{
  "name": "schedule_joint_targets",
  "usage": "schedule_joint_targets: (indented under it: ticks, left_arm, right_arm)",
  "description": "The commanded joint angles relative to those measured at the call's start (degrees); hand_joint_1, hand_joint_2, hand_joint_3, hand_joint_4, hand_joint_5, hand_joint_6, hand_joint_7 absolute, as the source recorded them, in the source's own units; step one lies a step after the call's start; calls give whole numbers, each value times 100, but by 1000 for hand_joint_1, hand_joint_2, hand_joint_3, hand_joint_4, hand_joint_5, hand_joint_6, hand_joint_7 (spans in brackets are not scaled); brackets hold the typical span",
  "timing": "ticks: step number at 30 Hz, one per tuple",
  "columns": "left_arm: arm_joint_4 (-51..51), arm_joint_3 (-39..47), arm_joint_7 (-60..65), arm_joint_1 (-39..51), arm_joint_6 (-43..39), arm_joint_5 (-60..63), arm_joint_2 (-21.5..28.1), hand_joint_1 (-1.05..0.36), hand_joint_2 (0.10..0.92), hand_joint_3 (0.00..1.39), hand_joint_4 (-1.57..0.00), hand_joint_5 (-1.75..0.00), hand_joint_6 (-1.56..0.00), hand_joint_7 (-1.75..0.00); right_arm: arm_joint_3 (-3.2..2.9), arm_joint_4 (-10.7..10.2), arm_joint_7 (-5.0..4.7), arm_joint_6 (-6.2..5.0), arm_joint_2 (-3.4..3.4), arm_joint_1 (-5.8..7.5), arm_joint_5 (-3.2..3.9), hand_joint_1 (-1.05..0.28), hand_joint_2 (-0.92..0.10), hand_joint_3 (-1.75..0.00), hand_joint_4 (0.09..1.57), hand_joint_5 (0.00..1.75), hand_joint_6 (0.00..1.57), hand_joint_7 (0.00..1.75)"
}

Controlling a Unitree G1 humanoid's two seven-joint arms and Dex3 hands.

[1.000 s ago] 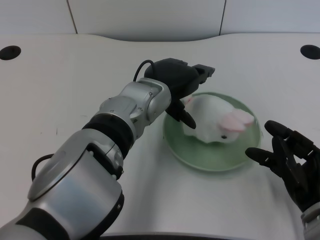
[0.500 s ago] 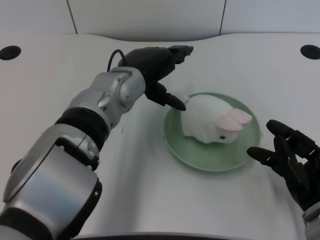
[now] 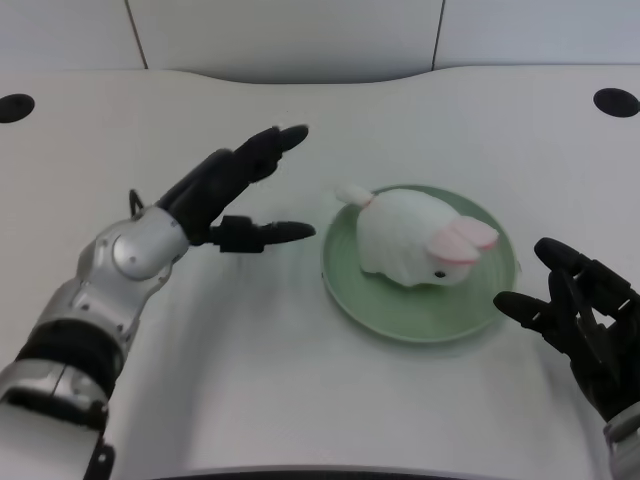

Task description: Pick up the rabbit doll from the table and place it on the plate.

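A white rabbit doll [image 3: 412, 236] with pink ears lies on the green plate [image 3: 420, 308] right of the table's middle, its head toward the front right and its small tail toward the back left. My left hand [image 3: 235, 195] hovers to the left of the plate, fingers spread apart and holding nothing, clear of the doll. A gap of bare table separates its thumb tip from the plate's rim.
My right hand [image 3: 575, 320] waits with fingers spread just beyond the plate's right rim. Two dark round holes [image 3: 15, 106] [image 3: 615, 101] mark the table's far corners. A pale wall panel runs along the back edge.
My left hand has let go of the rabbit doll and pulled back to the left, away from the plate, its fingers closing slightly. The doll stays on the plate.
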Motion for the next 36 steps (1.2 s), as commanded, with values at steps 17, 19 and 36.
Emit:
schedule_joint_targets:
  ticks: [17,19,36]
  left_arm:
    - [-4548,1869,-1192,3162,3374,-3391,146,-619,921,305,-269,-1352,-297,-821]
    - [-4936,2056,-950,3418,3909,-3626,96,-605,921,335,-422,-1398,-385,-868]
    - [-5021,2457,-539,4423,4002,-3658,-287,-555,921,598,-817,-1746,-534,-1737]
  right_arm:
    - [30,-12,149,-38,-79,7,-3,-255,-921,-302,916,549,1052,15]
    - [15,60,175,-67,-107,-25,-19,-258,-921,-299,918,547,1048,13]
    - [-89,233,282,-191,-220,-138,-18,-246,-921,-318,915,547,1040,6]
